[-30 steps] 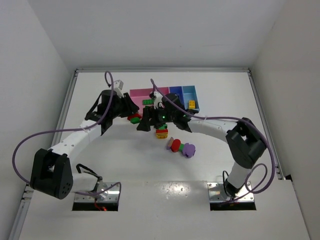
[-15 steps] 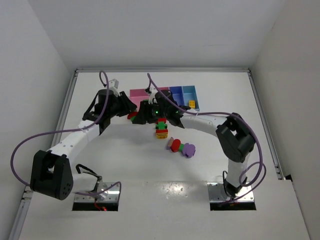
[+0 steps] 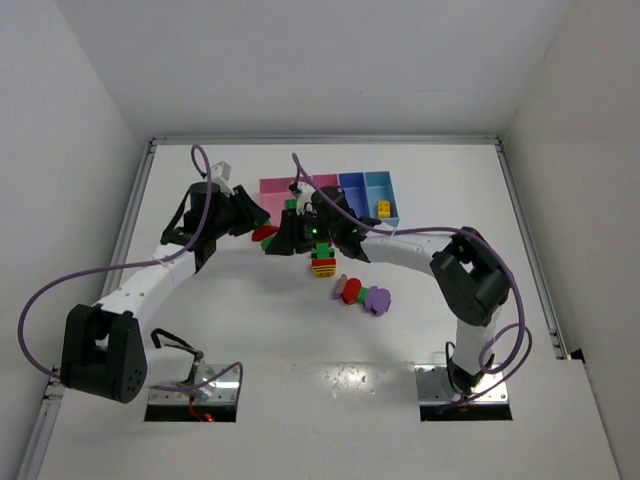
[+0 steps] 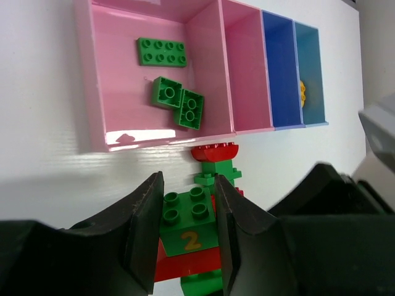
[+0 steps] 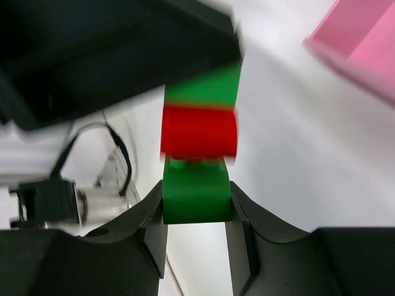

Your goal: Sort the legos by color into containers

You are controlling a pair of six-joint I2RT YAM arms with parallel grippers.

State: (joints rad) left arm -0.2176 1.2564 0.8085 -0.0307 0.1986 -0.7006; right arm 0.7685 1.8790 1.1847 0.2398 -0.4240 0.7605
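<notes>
A clump of green and red legos [image 4: 188, 225] is caught between both grippers just in front of the wide pink container [image 4: 117, 92]. My left gripper [image 4: 187, 197] is shut on the clump's green brick marked 2. My right gripper [image 5: 196, 197] is shut on the green brick [image 5: 196, 191] at the clump's other end, with a red brick [image 5: 199, 131] stacked on it. From above, the left gripper [image 3: 260, 231] and right gripper [image 3: 284, 237] meet at the clump [image 3: 267, 234]. Three green legos [image 4: 179, 102] lie in the wide pink bin.
The narrow pink [image 4: 247, 74], purple-blue [image 4: 281, 68] and light blue [image 4: 308, 61] bins adjoin on the right; a yellow brick [image 3: 383, 208] lies in the light blue one. A green-red-yellow clump [image 3: 322, 260], a red brick [image 3: 350, 291] and a purple piece [image 3: 377, 299] sit mid-table.
My right arm swung left to meet the left gripper and its jaws shut on the clump's green end. The left arm drifted slightly left, still holding the clump.
</notes>
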